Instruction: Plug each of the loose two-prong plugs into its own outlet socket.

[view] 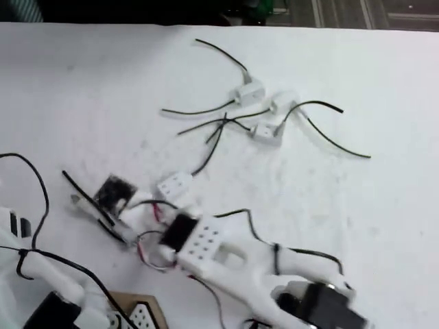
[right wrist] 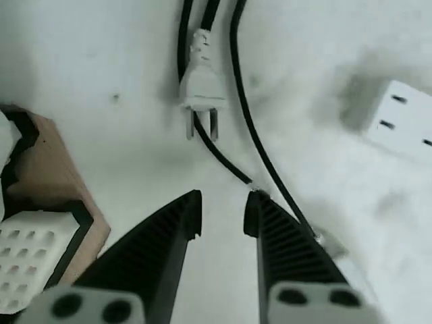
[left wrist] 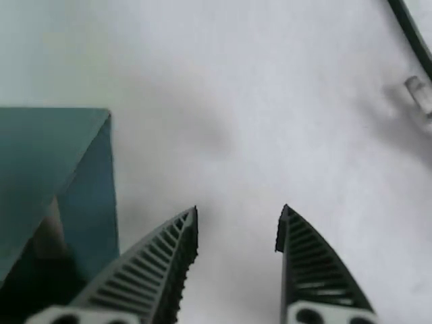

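Your right tool [right wrist: 223, 200] is open only a little, with a narrow gap between its fingers, and it pinches nothing. One fingertip [right wrist: 256, 206] sits right at a black cord [right wrist: 229, 164] on the bench [right wrist: 101, 54]. Just ahead of it the plug [right wrist: 201, 84] lies flat. Its long axis is in line with the tool, its two prongs point back at the fingers, and its lead runs off the far end. A socket [right wrist: 405, 125] lies off to one side, apart from the plug, slots facing up. Your left tool [left wrist: 239, 213] is partly open over bare bench, holding and touching nothing, beside a teal box [left wrist: 54, 162]. From above, another socket [view: 249, 91] lies far up the bench among loose cords.
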Controlling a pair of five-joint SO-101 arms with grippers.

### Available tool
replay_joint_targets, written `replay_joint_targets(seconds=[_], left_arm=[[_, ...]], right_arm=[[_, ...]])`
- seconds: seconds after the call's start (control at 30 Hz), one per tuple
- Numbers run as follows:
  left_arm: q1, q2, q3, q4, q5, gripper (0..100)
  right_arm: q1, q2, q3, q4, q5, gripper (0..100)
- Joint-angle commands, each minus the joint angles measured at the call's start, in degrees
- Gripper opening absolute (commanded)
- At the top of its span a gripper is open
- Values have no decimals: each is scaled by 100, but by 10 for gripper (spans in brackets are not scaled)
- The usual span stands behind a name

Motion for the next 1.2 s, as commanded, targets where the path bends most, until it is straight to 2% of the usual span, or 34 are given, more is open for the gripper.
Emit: replay_joint_targets(seconds=[0.0,0.47,0.73,0.9,1.03,1.17], left_arm=[[-40,-198,149,-88,-62,199],[-40,-198,264,-79,-70,199],[-40,-207,352,-88,-70,199],[-40,-207,352,-88,-70,199],[-40,-198,352,-88,-70,199],[-40,-198,352,-88,-70,199]], right_arm=[[-180,646,-712,-127,53,113],[-303,2273,-2286,-171,53,113],[-277,3196,-2708,-356,53,111],[-215,3292,-2804,-338,53,10],[-48,3187,-2787,-321,53,17],[251,2668,-2813,215,53,17]])
